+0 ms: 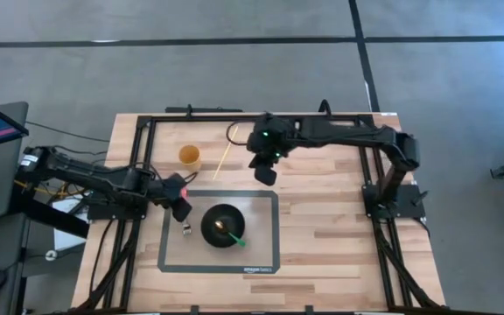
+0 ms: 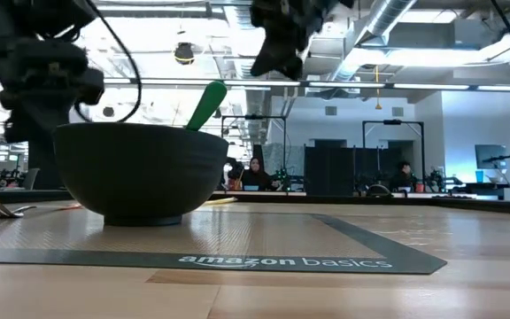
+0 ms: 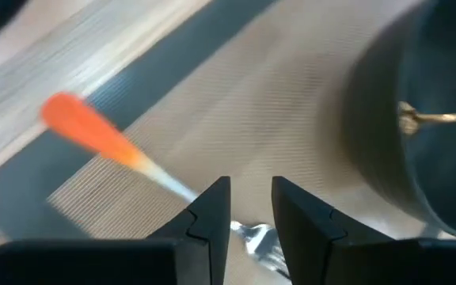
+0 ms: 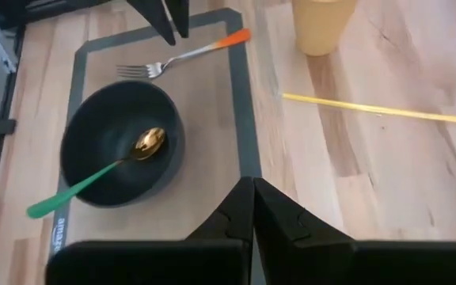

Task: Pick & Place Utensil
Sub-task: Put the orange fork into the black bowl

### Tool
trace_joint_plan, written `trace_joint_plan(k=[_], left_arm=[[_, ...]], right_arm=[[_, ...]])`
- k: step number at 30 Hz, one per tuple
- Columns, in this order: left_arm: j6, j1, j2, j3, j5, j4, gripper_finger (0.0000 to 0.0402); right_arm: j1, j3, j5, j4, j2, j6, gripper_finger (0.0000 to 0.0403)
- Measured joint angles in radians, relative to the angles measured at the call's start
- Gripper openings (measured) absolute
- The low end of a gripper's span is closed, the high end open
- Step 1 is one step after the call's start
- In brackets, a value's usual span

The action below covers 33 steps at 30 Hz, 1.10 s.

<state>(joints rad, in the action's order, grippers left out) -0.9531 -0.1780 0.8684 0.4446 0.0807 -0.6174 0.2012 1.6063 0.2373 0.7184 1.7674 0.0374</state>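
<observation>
The left hand (image 3: 250,207), slightly spread, hovers over the fork (image 4: 182,55) at centre-left of the overhead frame, while the right hand (image 4: 252,202) is pressed together near the mat's far edge.

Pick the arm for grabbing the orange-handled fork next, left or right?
Left. Its gripper hangs open right over the fork on the mat, beside the bowl. The right gripper is shut and raised near the mat's far edge, farther from the fork.

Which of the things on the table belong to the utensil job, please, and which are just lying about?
Belonging to the job:
orange-handled fork, below the left gripper
black bowl
green-handled spoon, already in the bowl
grey mat

Lying about:
yellow cup
yellow stick
</observation>
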Motion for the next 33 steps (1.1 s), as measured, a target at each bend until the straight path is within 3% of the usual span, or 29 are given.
trace_joint_plan(k=[9,14,18,24,33], left_arm=[[-0.234,0.001,0.007,-0.087,0.055,-0.006,0.0095],[-0.312,0.000,0.011,-0.148,0.056,0.030,0.0095],[-0.312,0.000,0.014,-0.152,0.071,0.092,0.0095],[-0.316,0.000,0.046,-0.153,0.072,0.123,0.0095],[-0.334,-0.001,0.188,-0.145,0.086,0.164,0.0095]], right_arm=[[-0.040,-0.465,-0.001,-0.460,-0.179,0.046,0.0000],[-0.083,-0.633,0.001,-0.727,-0.208,0.043,0.0000],[-0.116,-0.691,0.003,-0.871,-0.193,-0.007,0.0000],[-0.150,-0.697,0.051,-0.847,-0.179,0.028,0.0000],[-0.231,-0.696,0.054,-0.866,-0.177,0.040,0.0000]])
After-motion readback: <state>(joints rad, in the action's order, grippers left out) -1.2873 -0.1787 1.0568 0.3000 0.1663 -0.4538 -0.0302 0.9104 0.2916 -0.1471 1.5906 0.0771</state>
